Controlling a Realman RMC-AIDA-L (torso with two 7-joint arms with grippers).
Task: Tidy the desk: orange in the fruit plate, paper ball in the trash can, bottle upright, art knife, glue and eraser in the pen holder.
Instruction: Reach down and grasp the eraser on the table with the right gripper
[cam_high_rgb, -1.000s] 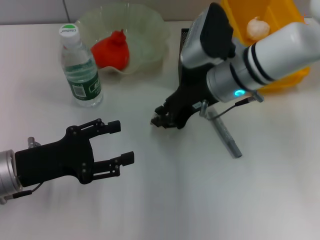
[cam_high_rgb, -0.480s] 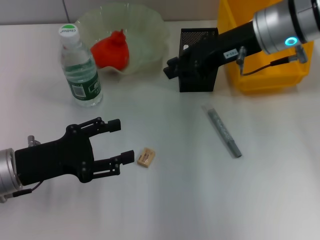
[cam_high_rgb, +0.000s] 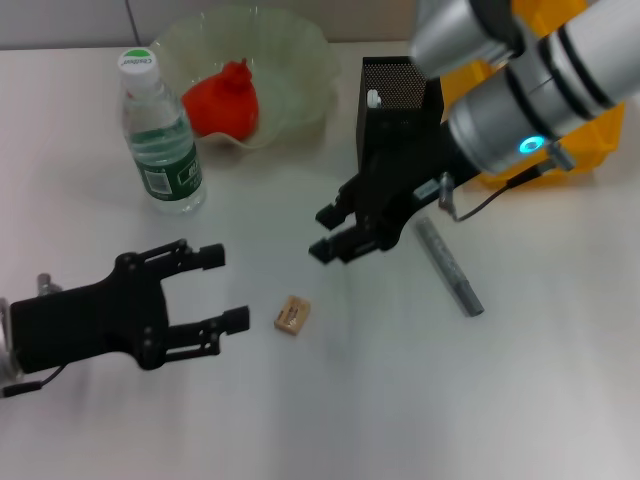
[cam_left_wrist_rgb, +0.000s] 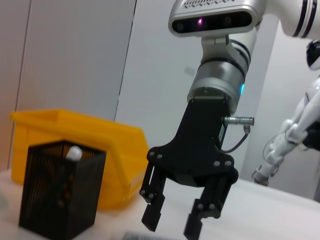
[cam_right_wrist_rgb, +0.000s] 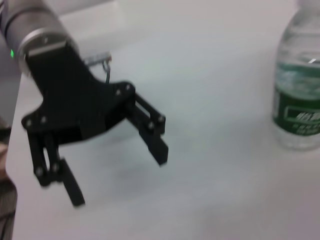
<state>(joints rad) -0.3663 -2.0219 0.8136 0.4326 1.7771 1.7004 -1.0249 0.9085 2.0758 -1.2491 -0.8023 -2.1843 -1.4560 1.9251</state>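
A smooth white desk fills the head view, with the tall square black mesh pen holder standing toward its far edge as the landmark. Far to the left of the pen holder and nearer the robot, the left gripper hovers with its black fingers spread apart and empty. Left of the pen holder, the clear plastic bottle stands upright with its green label and white-and-green cap. Between the bottle and the pen holder sits the translucent pale-green fruit plate, its rim ruffled, holding the red-orange orange. In front of the pen holder lies the small beige eraser, just beyond the left fingertips. The right gripper hangs directly before the pen holder, jaws apart, empty. A slim grey stick lies flat, front-right of the holder. The glossy yellow trash can stands right of it.
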